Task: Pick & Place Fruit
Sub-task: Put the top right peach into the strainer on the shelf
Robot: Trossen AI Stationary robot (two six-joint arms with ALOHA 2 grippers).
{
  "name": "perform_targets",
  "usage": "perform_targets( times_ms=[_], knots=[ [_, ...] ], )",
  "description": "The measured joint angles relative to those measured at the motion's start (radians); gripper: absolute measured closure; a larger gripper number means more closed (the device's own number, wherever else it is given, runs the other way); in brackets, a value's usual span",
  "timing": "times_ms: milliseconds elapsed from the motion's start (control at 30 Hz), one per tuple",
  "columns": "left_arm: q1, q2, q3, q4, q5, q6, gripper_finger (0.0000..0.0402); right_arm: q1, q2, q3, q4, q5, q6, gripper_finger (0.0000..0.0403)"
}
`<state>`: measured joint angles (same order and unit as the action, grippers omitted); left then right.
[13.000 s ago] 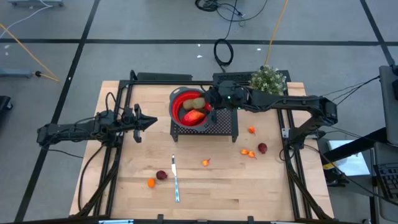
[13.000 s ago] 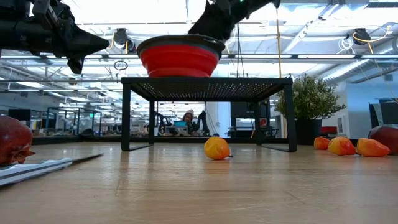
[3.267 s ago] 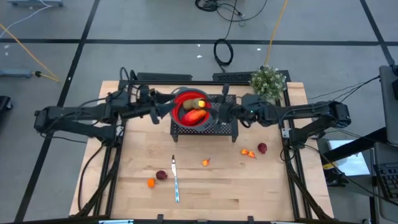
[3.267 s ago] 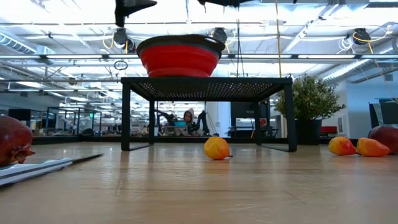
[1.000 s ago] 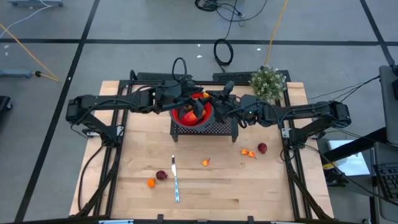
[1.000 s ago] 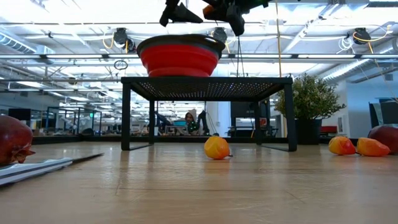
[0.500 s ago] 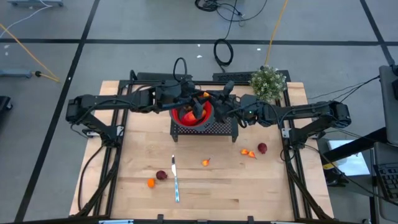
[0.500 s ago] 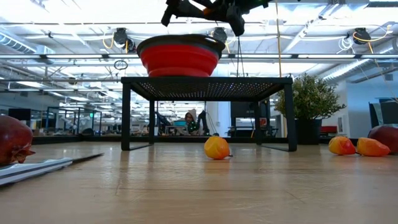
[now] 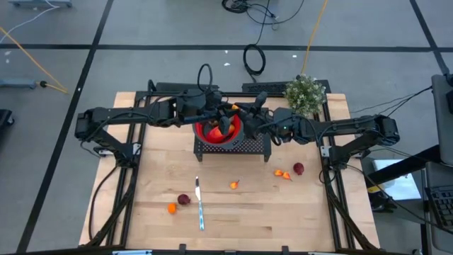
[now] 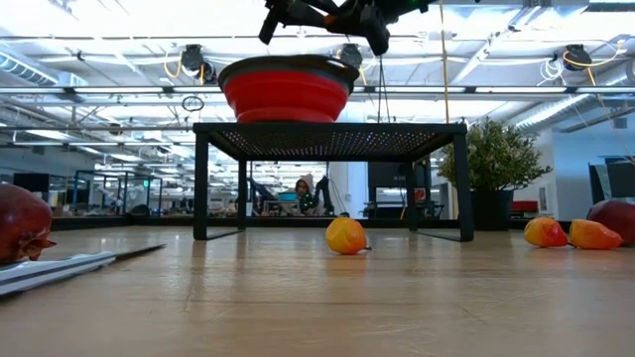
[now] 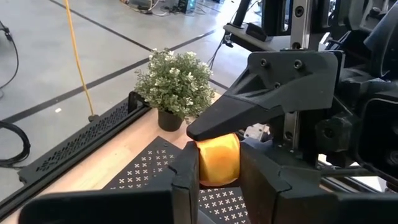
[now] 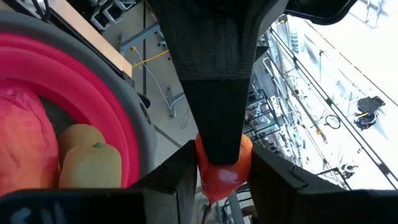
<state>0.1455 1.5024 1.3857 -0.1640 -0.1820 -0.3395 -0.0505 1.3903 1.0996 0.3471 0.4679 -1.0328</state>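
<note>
Wooden table (image 9: 241, 212) carries a raised rack (image 9: 251, 146) with the bowl (image 9: 209, 132). Above it both grippers pinch one small orange fruit (image 11: 217, 158), left gripper (image 11: 214, 167) and right gripper (image 12: 221, 163) mid-handover (probably); other fruit lie scattered below.

I log a red bowl (image 9: 218, 131) on the black rack (image 9: 249, 146), left claw (image 9: 225, 111) and right claw (image 9: 236, 112) meeting above it; a knife (image 9: 199, 204) and scattered fruit (image 9: 233, 185) on the counter (image 9: 233, 223).
</note>
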Motion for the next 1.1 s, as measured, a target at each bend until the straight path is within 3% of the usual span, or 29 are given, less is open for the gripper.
perform_targets(
  times_ms=[500,633,833,1100],
  knots=[
    [0.000,-0.022,-0.001,-0.087,-0.001,-0.009,0.0323,-0.016,0.000,0.000,-0.093,0.007,0.138,0.0236],
    [0.002,-0.047,-0.001,-0.110,-0.007,-0.012,0.0323,-0.031,0.000,0.000,-0.093,0.055,0.143,0.0222],
    [0.001,-0.102,-0.002,-0.244,-0.050,-0.032,0.0323,-0.062,0.000,0.000,-0.129,0.137,0.153,0.0211],
    [0.002,-0.161,-0.003,-0.446,-0.099,-0.107,0.0323,-0.103,-0.001,0.000,-0.208,0.136,0.305,0.0233]
  ],
)
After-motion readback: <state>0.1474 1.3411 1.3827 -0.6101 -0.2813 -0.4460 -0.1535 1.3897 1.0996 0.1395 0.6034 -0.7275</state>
